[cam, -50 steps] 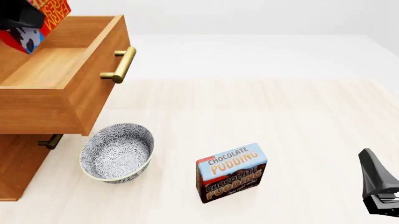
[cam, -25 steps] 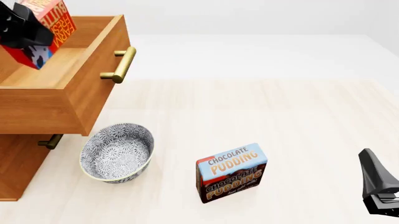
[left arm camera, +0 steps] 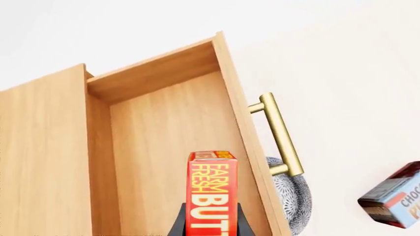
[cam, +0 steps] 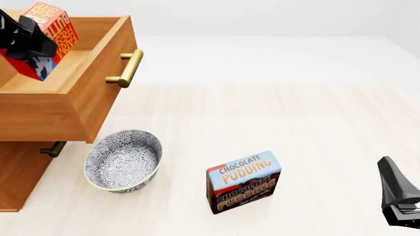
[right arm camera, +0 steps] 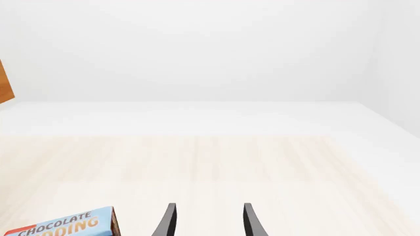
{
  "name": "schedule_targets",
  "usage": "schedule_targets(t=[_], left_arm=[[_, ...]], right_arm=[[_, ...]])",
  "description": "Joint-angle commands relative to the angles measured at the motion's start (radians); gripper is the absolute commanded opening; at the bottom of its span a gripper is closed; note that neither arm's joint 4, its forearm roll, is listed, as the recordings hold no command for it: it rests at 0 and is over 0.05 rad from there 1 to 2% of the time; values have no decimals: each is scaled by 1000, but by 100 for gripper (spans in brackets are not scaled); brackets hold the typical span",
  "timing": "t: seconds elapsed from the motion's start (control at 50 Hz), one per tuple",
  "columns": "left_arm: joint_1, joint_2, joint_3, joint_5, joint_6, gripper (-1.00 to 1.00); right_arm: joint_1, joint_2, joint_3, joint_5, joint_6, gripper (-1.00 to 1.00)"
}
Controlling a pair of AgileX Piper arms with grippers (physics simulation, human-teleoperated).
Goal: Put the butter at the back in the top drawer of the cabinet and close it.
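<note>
The butter (cam: 51, 29) is a small red box with an orange top, tilted in my left gripper (cam: 29, 42), which is shut on it over the open top drawer (cam: 72, 93) of the cabinet (cam: 19, 172). In the left wrist view the butter (left arm camera: 211, 196) stands between my fingers above the drawer's wooden floor (left arm camera: 164, 147), with the brass handle (left arm camera: 281, 135) beside it. My right gripper (right arm camera: 206, 221) is open and empty, low at the table's front right (cam: 397, 196).
A patterned grey bowl (cam: 123, 160) sits on the table just below the open drawer. The chocolate pudding box (cam: 243, 181) stands in the front middle, also in the right wrist view (right arm camera: 62, 227). A lower drawer's handle (cam: 52, 148) shows under the open drawer.
My left gripper has lowered the butter and shifted it slightly right, down into the open top drawer. The right arm has not moved.
</note>
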Motion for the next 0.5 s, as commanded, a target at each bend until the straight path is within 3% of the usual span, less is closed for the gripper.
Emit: schedule_targets(t=[0.02, 0.5], left_arm=[[19, -17, 23, -23, 16, -100], [41, -18, 46, -34, 15, -100]], right_arm=[[0, 0, 0, 0, 0, 100], [0, 0, 0, 0, 0, 100]])
